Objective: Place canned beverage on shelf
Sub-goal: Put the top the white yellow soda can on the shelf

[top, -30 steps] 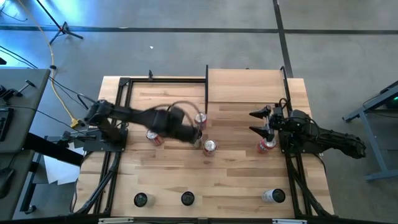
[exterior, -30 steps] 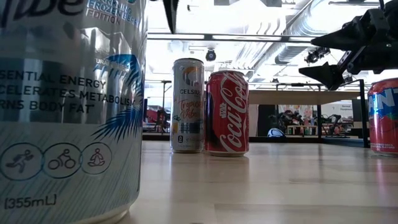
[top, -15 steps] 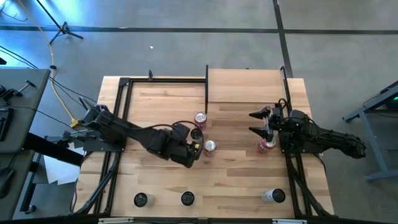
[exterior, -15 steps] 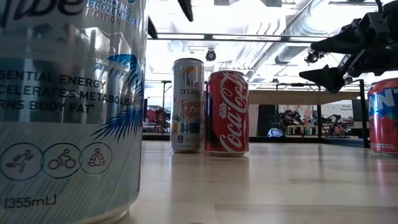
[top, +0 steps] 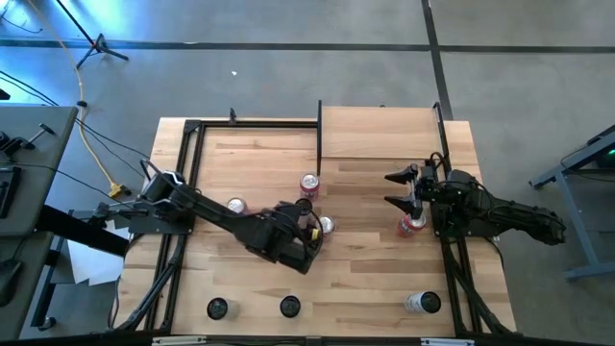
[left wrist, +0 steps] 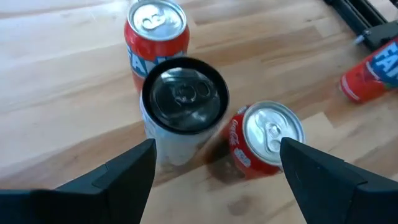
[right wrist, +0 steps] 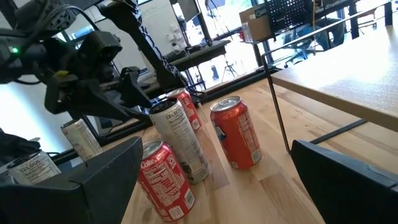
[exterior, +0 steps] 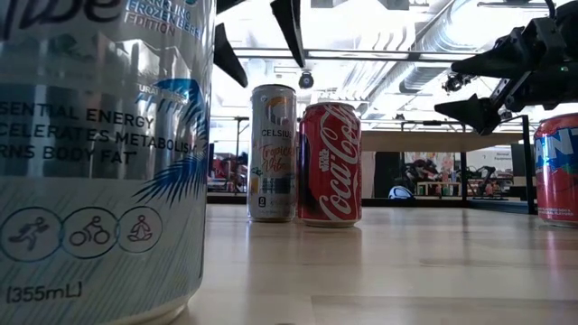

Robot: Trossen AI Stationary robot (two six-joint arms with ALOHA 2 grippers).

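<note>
A tall white can with a black top [left wrist: 183, 99] stands on its base at the table's middle, a Coca-Cola can [left wrist: 264, 134] close at its right and an orange Fanta can [left wrist: 155, 28] behind it. My left gripper [left wrist: 217, 168] hovers open on their near side, above the tall can and slanting down, touching nothing; its fingertips show over the tall can [exterior: 273, 153] in the low view. The shelf [top: 380, 133], a pale board with black uprights, lies at the far right. My right gripper [top: 396, 189] waits open at the right, above another Fanta can [top: 413, 224].
A can [top: 235, 205] stands left of the group. Three more cans [top: 217, 308], [top: 289, 306], [top: 421, 303] line the near edge; one of them [exterior: 99, 153] fills the low view's left. Black frame rails [top: 183, 173] run along both table sides.
My left gripper has swung from over the cans toward the table's near edge and come down, tipping to slant down at the tall can and the Coca-Cola can. Its fingertips have dropped into the top of the low view. No can has moved.
</note>
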